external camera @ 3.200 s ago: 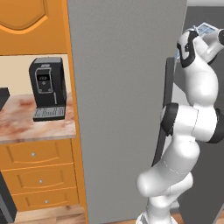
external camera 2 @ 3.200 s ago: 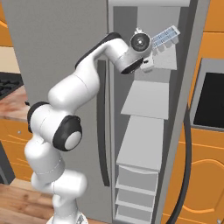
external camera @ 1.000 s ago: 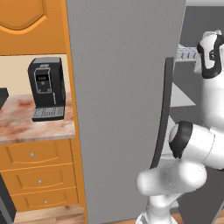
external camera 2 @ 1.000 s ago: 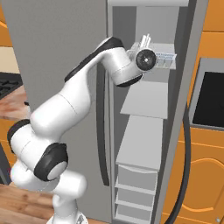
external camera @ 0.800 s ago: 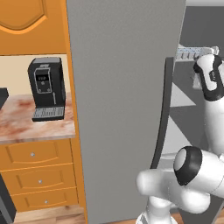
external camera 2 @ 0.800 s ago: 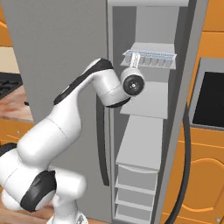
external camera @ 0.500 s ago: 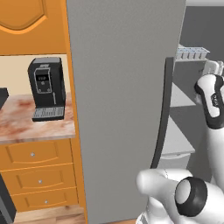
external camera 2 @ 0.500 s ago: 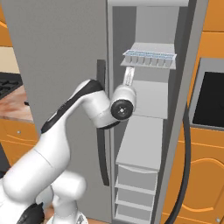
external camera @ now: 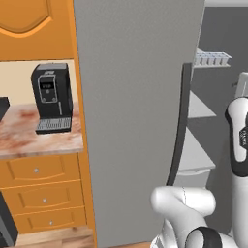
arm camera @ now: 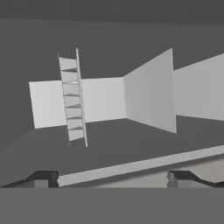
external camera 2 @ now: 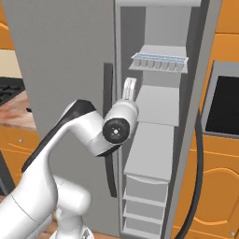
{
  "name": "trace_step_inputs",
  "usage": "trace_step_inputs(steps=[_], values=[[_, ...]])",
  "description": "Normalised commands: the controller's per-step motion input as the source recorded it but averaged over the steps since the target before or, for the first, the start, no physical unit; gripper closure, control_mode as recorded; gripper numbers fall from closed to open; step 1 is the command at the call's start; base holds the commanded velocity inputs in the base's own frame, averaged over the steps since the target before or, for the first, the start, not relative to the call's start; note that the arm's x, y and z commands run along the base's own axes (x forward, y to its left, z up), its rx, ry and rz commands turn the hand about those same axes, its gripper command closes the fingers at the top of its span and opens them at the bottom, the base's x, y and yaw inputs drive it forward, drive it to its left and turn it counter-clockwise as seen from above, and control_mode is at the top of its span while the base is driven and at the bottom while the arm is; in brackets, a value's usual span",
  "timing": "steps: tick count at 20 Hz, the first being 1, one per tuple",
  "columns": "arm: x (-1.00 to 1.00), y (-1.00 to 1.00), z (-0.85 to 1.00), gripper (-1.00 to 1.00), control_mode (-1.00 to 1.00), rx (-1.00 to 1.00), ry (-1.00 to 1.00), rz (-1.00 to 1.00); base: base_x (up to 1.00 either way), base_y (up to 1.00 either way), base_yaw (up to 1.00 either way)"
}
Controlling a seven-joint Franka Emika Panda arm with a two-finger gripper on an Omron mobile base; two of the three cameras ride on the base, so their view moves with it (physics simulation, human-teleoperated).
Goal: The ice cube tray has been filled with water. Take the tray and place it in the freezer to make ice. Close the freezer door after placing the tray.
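Freezer [external camera 2: 158, 116]: tall flat-grey unit, right-hand compartment standing open, pale shelves stepped down its inside, drawers at the bottom. Closed left-hand panel [external camera: 135, 111] fills the middle of the left base view, a long dark vertical handle [external camera: 178, 126] at its right edge

Freezer door [external camera 2: 198, 116]: swung open at the right edge of the compartment, seen edge-on, its dark bar handle [external camera 2: 198, 177] curving down the lower right

Robot arm [external camera 2: 70, 158]: white with dark joints, folded in front of the closed panel, wrist raised toward the open compartment

Worktop [external camera: 38, 135]: mottled pale surface left of the freezer, over orange drawers [external camera: 41, 191]; a black coffee machine [external camera: 50, 97] stands near its back edge, toward the freezer side

Ice cube tray [external camera 2: 159, 61]: pale-blue with white rim, lying flat on the top shelf, its long side along the shelf's front edge; also at [external camera: 212, 59] and, rolled upright, at [arm camera: 73, 99]

Gripper [external camera 2: 129, 88]: pointing up at the left edge of the compartment, below and left of the tray, well apart from it. In the hand view [arm camera: 111, 177] the two fingertips stand wide apart with nothing between them
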Motion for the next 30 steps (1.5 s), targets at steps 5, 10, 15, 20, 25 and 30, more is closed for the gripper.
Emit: trace_step_inputs(steps=[5,10,15,20,25,30], values=[[0.00,0.00,0.00,-1.00,1.00,0.00,0.00,0.00,-0.67,0.00,0.00],[0.00,0.00,0.00,-1.00,1.00,0.00,0.00,0.00,-0.50,0.00,0.00],[0.00,0.00,0.00,-1.00,1.00,0.00,0.00,0.00,-0.12,-0.09,0.00],[0.00,0.00,0.00,-1.00,1.00,0.00,0.00,0.00,-0.39,-0.34,-0.02],[0.00,0.00,0.00,-1.00,1.00,0.00,0.00,0.00,-0.71,-0.35,-0.06],[0.00,0.00,0.00,-1.00,1.00,0.00,0.00,0.00,-0.52,-0.20,-0.05]])
